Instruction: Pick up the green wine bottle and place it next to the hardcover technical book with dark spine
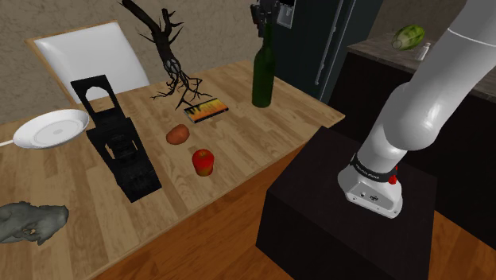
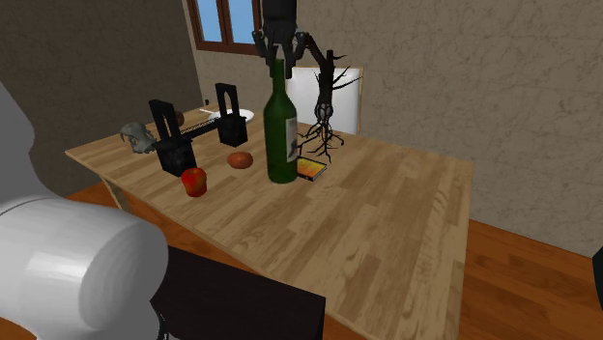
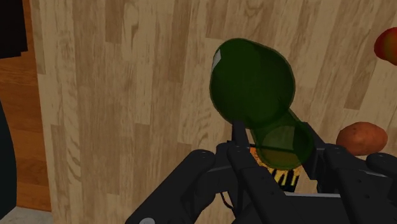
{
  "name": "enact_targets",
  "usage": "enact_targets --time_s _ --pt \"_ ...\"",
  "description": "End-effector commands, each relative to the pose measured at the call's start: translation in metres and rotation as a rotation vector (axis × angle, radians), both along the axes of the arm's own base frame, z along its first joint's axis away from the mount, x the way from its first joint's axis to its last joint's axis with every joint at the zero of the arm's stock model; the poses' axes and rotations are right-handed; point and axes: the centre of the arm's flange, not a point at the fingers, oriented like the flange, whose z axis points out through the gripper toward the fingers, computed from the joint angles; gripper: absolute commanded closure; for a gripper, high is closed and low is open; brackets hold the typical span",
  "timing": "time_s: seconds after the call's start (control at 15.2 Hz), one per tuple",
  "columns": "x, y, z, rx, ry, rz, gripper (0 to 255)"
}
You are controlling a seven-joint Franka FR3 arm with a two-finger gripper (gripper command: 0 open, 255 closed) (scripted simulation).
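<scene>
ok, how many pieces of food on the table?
2. A red fruit near the table edge facing the stand, and a brown potato just beyond it, toward the book. More may hide behind the black rack.

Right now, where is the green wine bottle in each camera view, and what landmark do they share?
Shoulder view: green wine bottle upright on the table, upper middle of the picture.
Second exterior view: the bottle stands upright, left of centre, beside the book.
Wrist view: seen from its top, right under the gripper.
Shared landmark: the brown potato.
</scene>
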Motion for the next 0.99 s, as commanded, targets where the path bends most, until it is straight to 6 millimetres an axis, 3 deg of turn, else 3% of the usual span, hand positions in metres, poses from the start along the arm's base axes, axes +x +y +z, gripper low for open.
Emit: enact_targets --time_s 0.0,0.53,0.92 --pt "0.011 0.021 -0.016 0.000 -0.001 -0.001 255" --pt "0.050 0.096 -0.077 0.000 -0.001 -0.001 255" --pt "0.050 0.096 -0.109 0.000 -0.001 -0.001 255"
